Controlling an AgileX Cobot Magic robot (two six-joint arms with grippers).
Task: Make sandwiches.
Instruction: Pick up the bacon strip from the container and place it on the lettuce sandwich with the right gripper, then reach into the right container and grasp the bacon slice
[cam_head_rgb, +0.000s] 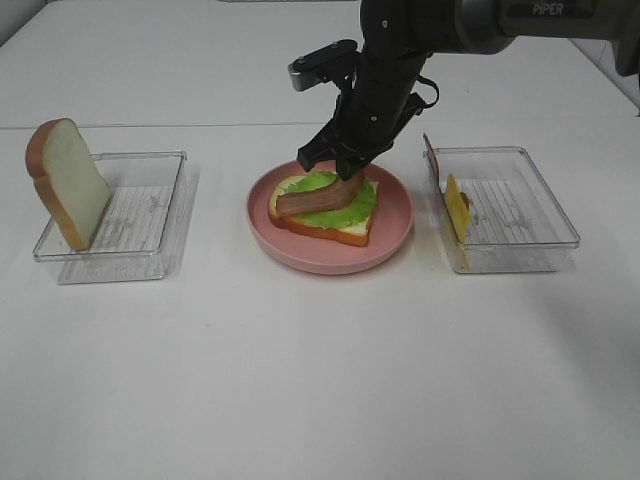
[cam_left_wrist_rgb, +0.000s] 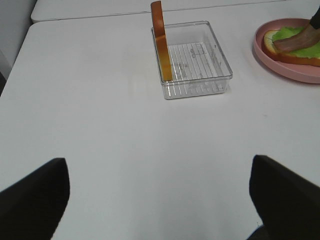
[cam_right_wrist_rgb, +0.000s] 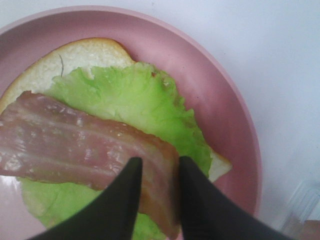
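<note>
With narrow jaws the right gripper (cam_right_wrist_rgb: 160, 162) pinched 1 bacon strip (cam_right_wrist_rgb: 75, 135), which lay on 1 lettuce leaf (cam_right_wrist_rgb: 125, 95) and 1 bread slice (cam_right_wrist_rgb: 75, 57) on 1 pink plate (cam_head_rgb: 400, 215). The left tray (cam_head_rgb: 120, 265) held 1 upright bread slice (cam_head_rgb: 70, 180), and the right tray (cam_head_rgb: 520, 255) held 1 cheese square (cam_head_rgb: 457, 208). The left gripper (cam_left_wrist_rgb: 157, 160) hung with jaws wide.
</note>
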